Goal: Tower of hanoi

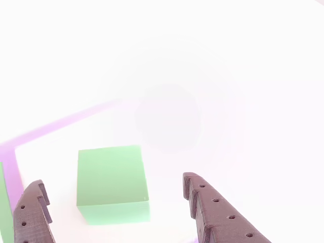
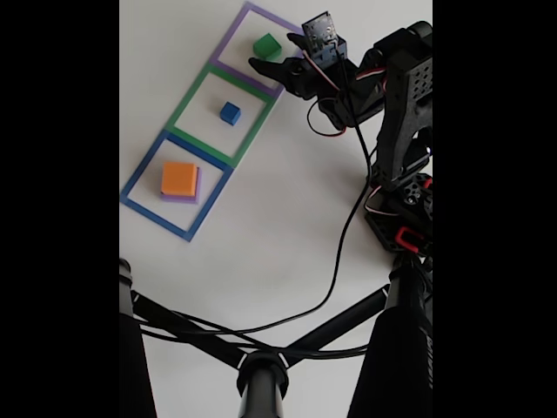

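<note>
A green cube [image 1: 110,174] sits on the white table between my open gripper's [image 1: 112,181] two dark fingers; nothing is held. In the fixed view the green cube [image 2: 265,45] lies inside the purple outline [image 2: 246,17] at the top, with the gripper [image 2: 277,52] right at it, one finger on each side. Inside the green outline [image 2: 193,87] sits a small blue cube [image 2: 230,112]. An orange block [image 2: 179,177] rests on a flat purple slab [image 2: 180,198] inside the blue outline [image 2: 144,170].
The arm's body and base [image 2: 400,192] stand at the right of the fixed view, with a black cable [image 2: 339,252] trailing across the white table. Black stand legs [image 2: 261,366] cross the bottom. The other view is strongly overexposed.
</note>
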